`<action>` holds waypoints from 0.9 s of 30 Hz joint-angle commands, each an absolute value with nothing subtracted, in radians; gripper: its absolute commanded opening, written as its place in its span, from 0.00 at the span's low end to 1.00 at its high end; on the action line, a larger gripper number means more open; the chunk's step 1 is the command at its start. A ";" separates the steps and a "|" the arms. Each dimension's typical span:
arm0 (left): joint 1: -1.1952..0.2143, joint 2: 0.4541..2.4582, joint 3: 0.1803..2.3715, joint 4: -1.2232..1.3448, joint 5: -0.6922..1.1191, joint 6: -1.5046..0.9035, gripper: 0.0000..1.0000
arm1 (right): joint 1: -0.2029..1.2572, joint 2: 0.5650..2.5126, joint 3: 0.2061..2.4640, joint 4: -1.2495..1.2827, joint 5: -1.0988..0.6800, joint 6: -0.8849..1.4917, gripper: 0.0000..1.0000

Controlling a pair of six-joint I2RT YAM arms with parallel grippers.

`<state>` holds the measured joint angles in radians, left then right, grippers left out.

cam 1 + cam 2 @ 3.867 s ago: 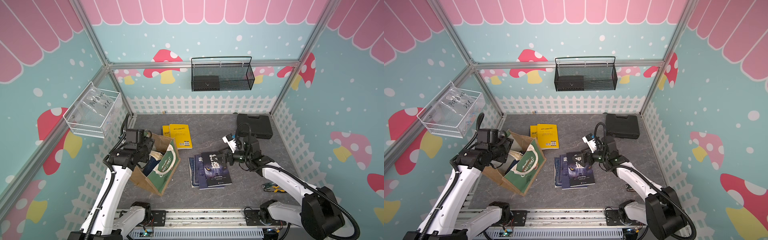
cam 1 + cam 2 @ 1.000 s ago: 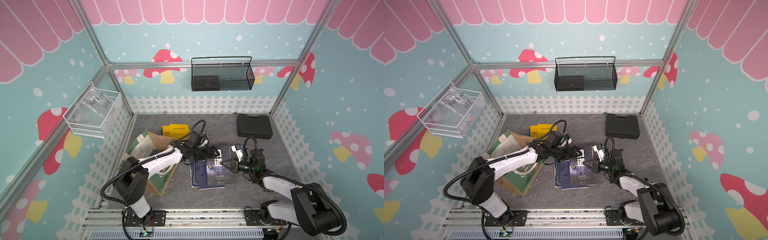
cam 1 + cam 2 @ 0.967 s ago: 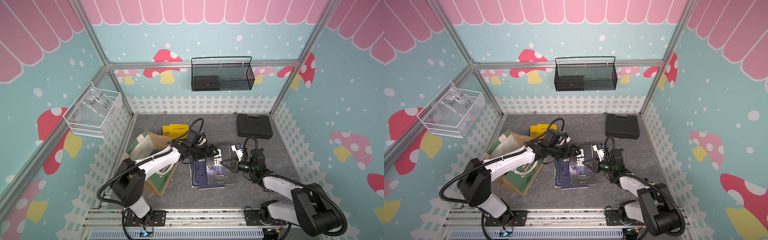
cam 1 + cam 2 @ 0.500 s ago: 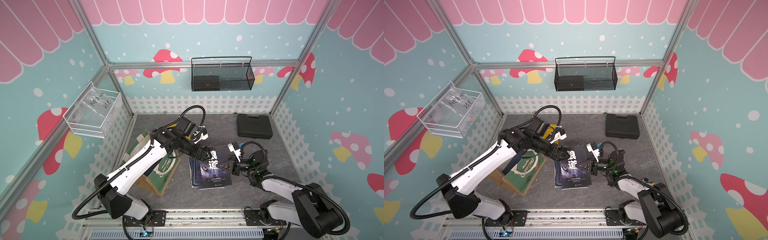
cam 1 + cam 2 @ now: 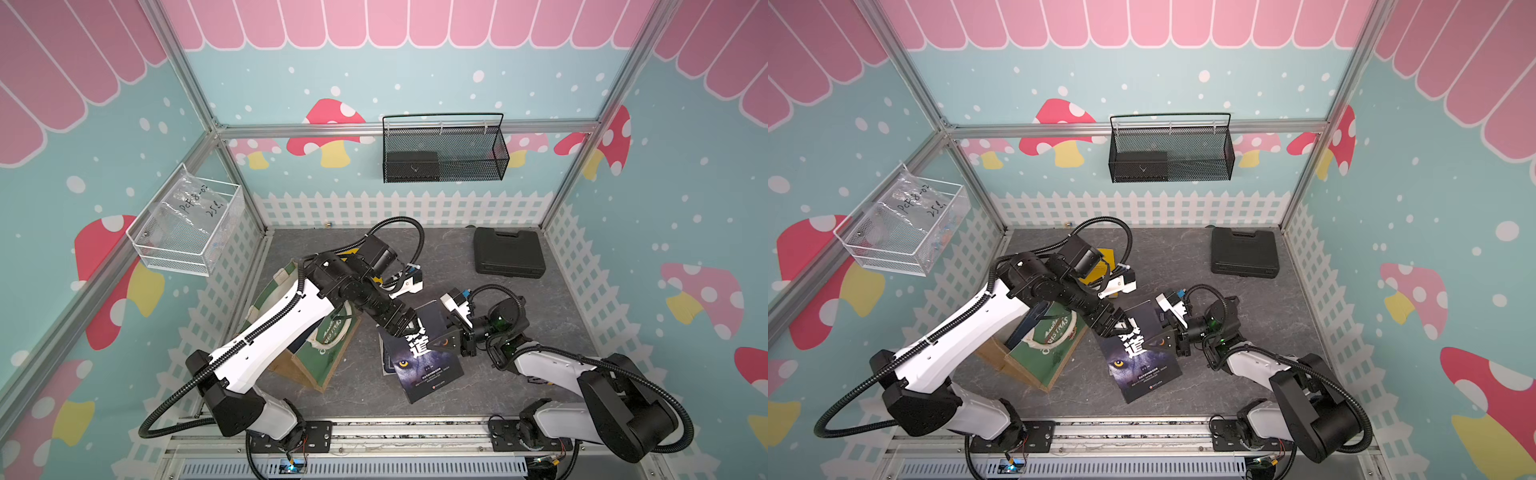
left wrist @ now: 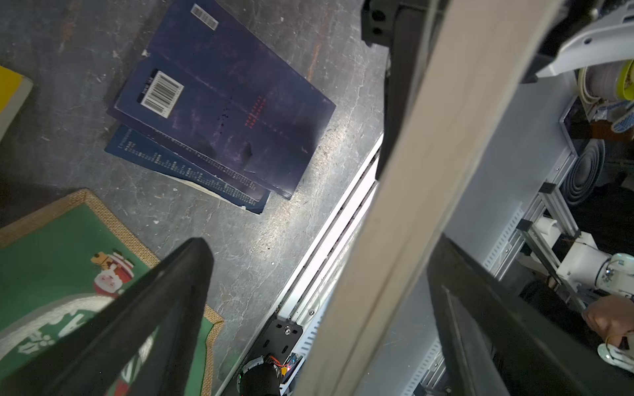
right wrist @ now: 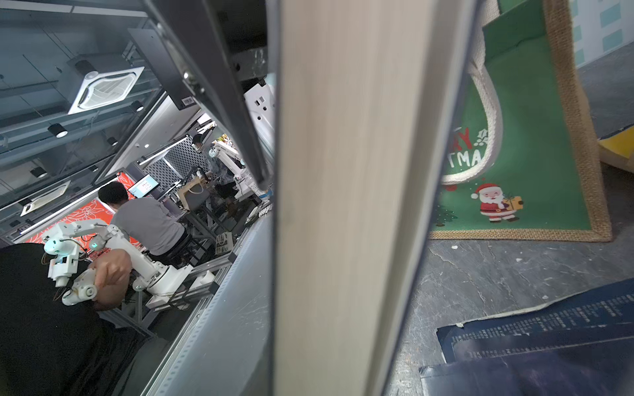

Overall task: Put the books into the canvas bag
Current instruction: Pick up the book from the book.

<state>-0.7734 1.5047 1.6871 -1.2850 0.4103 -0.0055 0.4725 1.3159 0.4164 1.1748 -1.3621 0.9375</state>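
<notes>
The wolf book (image 5: 419, 361) is tipped up off the bench (image 5: 561, 316), over the blue books (image 6: 223, 113) that lie flat there. Whether its low corner touches the bench cannot be told. The right tool (image 5: 451, 338) is clenched on one side of the wolf book and holds it up. The left tool (image 5: 401, 326) is at the other side with its jaws spread wide around the pages. In the left wrist view one finger (image 6: 154, 308) stands well apart from the paper edge, so the left tool has no grip yet. The canvas bag (image 5: 328, 361) leans on the bench just beside the book, under the left arm. It looks like the book is being passed from one arm to the other. To do this well, the left tool should close slowly until both fingers press flat on the covers. It should reach deep enough that the thin book cannot flop or slip. The right tool should let go only after that. If both arms pull at once, the cover could bend or tear. Then the left arm should turn the book so a thin edge goes first. It should aim for the bag's open mouth and stay off the rope handle (image 7: 490, 113). The bag is soft and leaning, so a bump could knock it over. A yellow book (image 5: 1106, 259) waits on the bench too.
</notes>
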 commanded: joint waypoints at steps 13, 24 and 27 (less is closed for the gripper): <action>-0.812 1.638 1.843 -1.337 0.426 0.039 0.00 | 0.483 1.315 0.529 0.818 -1.324 0.680 0.15; -0.633 1.365 1.808 -1.205 0.152 -0.199 0.00 | 0.458 1.271 0.606 0.436 -1.109 0.439 0.89; -0.563 1.271 1.796 -1.165 0.025 -0.327 0.00 | 0.444 1.301 0.611 0.433 -1.089 0.445 0.94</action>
